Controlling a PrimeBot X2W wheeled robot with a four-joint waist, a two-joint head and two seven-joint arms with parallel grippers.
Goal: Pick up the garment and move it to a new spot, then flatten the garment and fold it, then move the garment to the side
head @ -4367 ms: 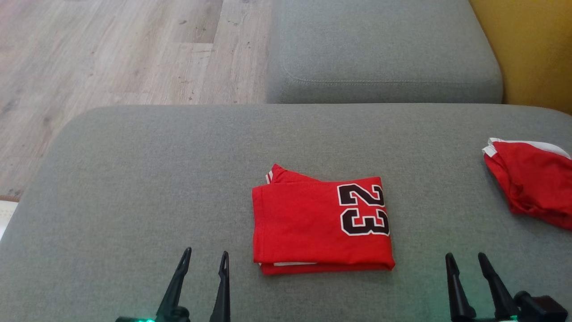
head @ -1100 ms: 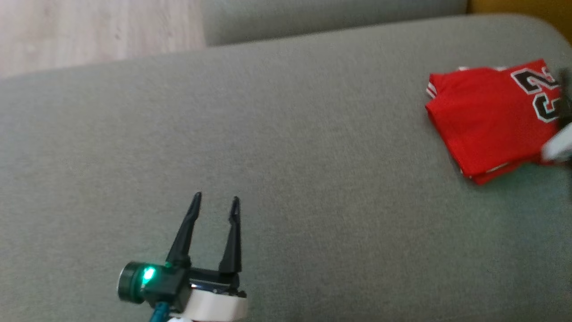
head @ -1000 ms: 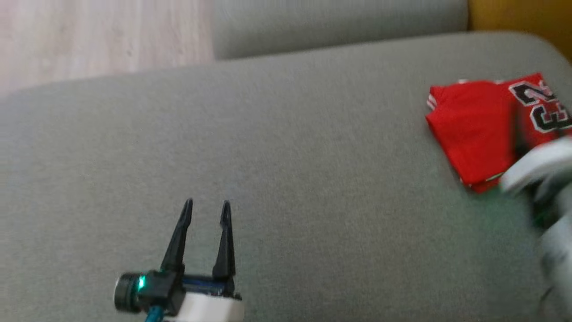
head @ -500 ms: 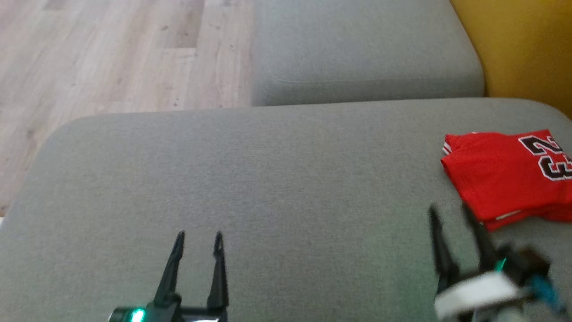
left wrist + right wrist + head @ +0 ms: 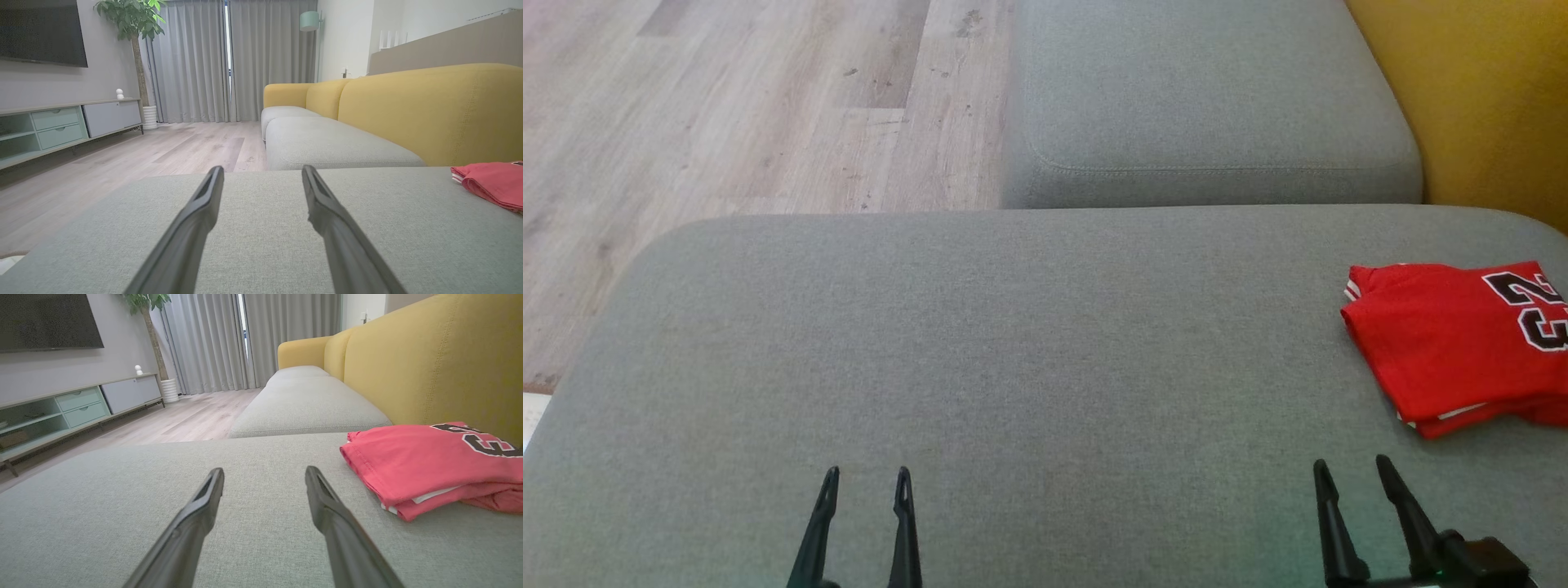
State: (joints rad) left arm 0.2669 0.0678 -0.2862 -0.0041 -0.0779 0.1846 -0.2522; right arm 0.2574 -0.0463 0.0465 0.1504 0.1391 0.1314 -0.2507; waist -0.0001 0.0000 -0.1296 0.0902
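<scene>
Light: soft, even daylight from the far curtains (image 5: 196, 61).
Shadows: faint.
Focus: sharp; near fingers (image 5: 192, 228) slightly soft in wrist views.

Right of the black fingers (image 5: 1407, 514) of the right gripper (image 5: 1349, 467), the garment (image 5: 1437, 343) is red with black, white-outlined numerals and white trim. The cushion (image 5: 1029, 343) beneath the fingers is plain grey; beyond them the floor (image 5: 727, 122) is pale wood grain, the backrest (image 5: 1486, 98) mustard yellow.

Garment (image 5: 1445, 343): red jersey with black, white-outlined number and white trim. Folded into a flat, layered rectangle. Lies at the right side of the grey sofa cushion (image 5: 1013, 351).
</scene>
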